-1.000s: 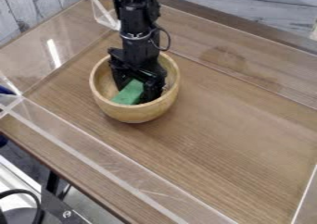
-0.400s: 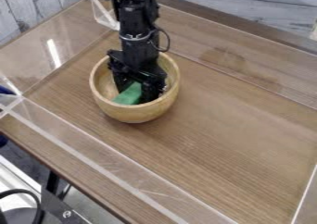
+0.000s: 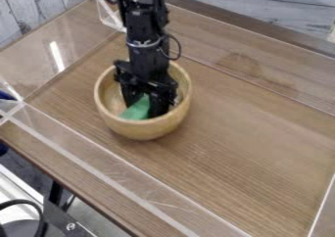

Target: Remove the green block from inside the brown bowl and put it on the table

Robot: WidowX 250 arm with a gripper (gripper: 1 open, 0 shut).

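Observation:
The brown bowl point(image 3: 116, 121) sits on the table point(image 3: 222, 143) left of the middle. Inside it lies the green block point(image 3: 136, 108), only partly visible between the black fingers. My gripper point(image 3: 144, 102) reaches straight down into the bowl from the black arm above and is shut on the green block. The fingers and the bowl's rim hide most of the block and the bowl's bottom.
Low clear acrylic walls point(image 3: 78, 172) edge the tabletop on the near and left sides. Bare wood-grain surface stretches to the right of the bowl and toward the near edge.
The fingers have closed in on the green block inside the bowl; the bowl has shifted slightly right and toward the near edge. The arm itself has moved toward the near edge with it.

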